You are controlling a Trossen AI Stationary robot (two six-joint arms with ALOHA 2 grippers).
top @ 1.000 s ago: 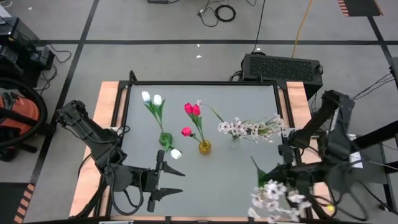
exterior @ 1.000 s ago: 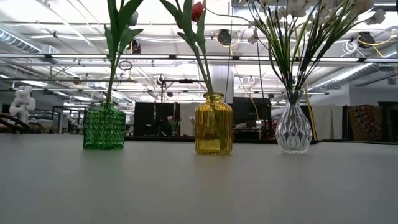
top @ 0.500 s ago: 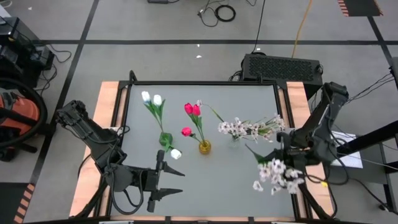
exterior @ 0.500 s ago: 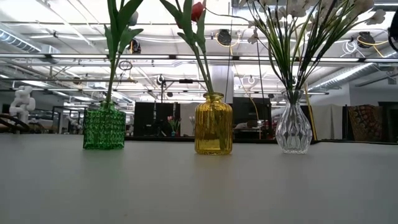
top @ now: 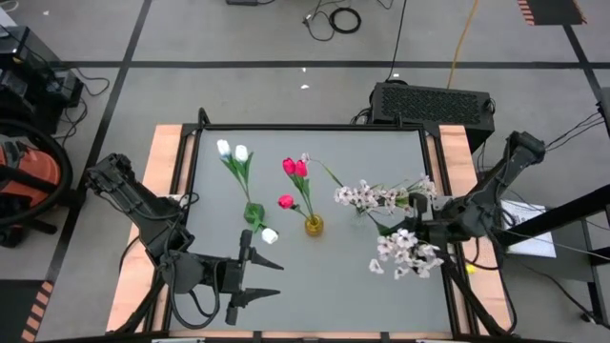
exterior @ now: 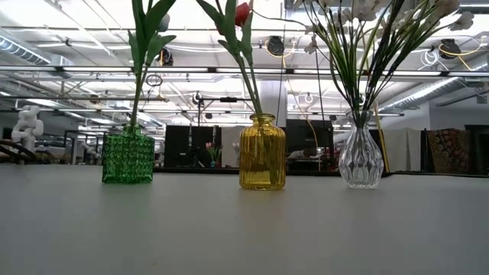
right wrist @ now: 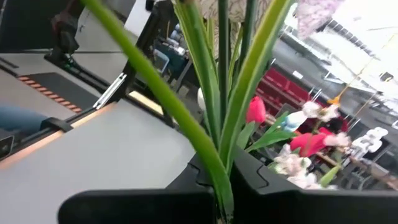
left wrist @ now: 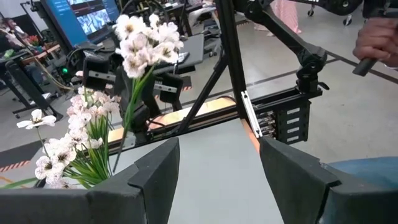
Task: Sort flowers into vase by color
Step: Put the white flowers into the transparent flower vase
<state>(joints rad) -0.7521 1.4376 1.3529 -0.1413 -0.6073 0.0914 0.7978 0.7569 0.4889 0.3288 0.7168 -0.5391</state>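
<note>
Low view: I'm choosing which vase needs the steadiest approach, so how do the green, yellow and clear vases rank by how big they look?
1. Yellow vase, tallest and bulkiest.
2. Green vase and clear vase look too alike to rank: the green is squarer, the clear one slightly taller with a narrow neck.

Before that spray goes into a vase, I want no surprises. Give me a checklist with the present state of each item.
1. Right gripper shut on the spray of pale blossoms: ok; stem clamped between its fingers in the right wrist view.
2. Clear vase upright: ok.
3. Room in the clear vase's neck: cannot tell; it already holds whitish sprays.
4. Held spray lined up over the vase: not ok; its blossoms hang beside the vase.
5. Left gripper out of the way: ok; open, at the near table edge.
6. Green vase and yellow vase upright: ok.
</note>
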